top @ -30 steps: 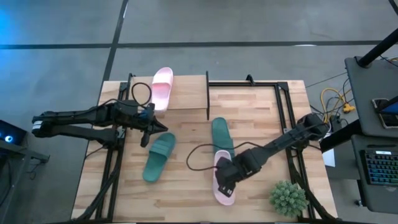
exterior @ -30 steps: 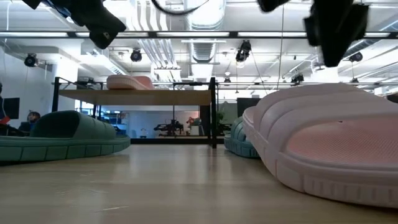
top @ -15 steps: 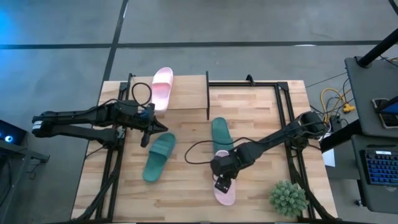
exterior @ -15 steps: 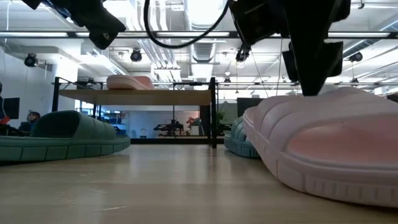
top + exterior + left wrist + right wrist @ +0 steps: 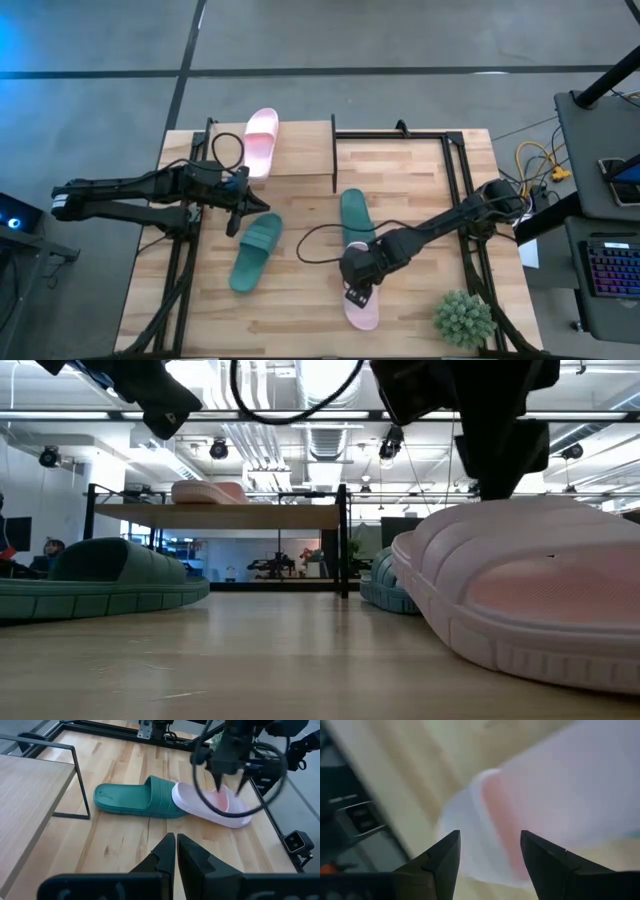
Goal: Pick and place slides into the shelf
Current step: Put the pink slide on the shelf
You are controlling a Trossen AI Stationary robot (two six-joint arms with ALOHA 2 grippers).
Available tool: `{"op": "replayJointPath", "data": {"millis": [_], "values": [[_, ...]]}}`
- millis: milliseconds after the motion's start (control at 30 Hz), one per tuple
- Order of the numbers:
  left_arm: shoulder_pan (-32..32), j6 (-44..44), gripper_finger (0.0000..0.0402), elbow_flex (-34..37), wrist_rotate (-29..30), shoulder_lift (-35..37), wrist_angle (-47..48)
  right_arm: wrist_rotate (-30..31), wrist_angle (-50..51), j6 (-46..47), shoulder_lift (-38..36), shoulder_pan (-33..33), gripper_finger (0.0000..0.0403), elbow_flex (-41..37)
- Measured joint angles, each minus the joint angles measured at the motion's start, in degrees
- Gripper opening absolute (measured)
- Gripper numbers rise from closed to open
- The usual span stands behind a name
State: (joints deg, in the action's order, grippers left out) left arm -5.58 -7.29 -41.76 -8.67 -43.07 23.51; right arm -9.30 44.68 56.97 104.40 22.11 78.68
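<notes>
Overhead, my right claw (image 5: 356, 292) hung spread over the pink slide (image 5: 362, 304) at five o'clock; the shelf (image 5: 295, 150) sat at twelve. Through my wrist, fingers (image 5: 436, 862) straddled its edge: I judged descending squarely first best. My left claw (image 5: 176, 851) was clenched, empty.

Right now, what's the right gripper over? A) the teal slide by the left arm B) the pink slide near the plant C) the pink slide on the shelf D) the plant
B: the right gripper hangs open directly over the pink slide beside the plant, its fingers framing pink rubber in the wrist view.
</notes>
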Motion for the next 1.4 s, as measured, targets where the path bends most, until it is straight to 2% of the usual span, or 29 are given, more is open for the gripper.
{"op": "replayJointPath", "data": {"millis": [200,367,567,767,867,967,1133,1267,1400], "values": [[0.0,0.0,0.0004,0.0,0.0,0.1,0.0,1.9,14.2,4.1,-0.1,1.2,0.0188,2.4],[0.0,0.0,0.0004,0.0,0.0,0.3,0.1,-3.2,20.5,8.8,-0.3,4.4,0.0167,2.4],[0.0,0.2,0.0004,0.0,0.0,0.5,0.2,-4.3,17.6,15.3,2.2,7.6,0.0140,0.0],[0.0,0.2,0.0004,0.0,0.0,0.5,0.3,-4.1,6.4,13.5,8.7,7.8,0.0128,1.0],[0.0,0.1,0.0004,0.1,0.0,0.6,0.4,-3.6,0.5,12.0,11.9,7.6,0.0127,4.3],[0.0,0.1,0.0004,0.0,0.0,0.8,1.0,-1.4,-1.5,9.5,14.4,6.8,0.0128,8.0],[0.0,0.1,0.0004,0.0,0.0,0.9,2.4,6.6,-3.7,5.1,16.4,3.9,0.0123,13.9],[0.0,-1.1,0.0004,0.0,0.0,0.5,2.8,13.2,-4.6,2.9,16.9,0.0,0.0121,15.4],[0.1,-2.4,0.0004,-0.1,-0.2,0.7,2.8,15.9,-5.3,2.2,16.9,-3.8,0.0123,16.6]]}}
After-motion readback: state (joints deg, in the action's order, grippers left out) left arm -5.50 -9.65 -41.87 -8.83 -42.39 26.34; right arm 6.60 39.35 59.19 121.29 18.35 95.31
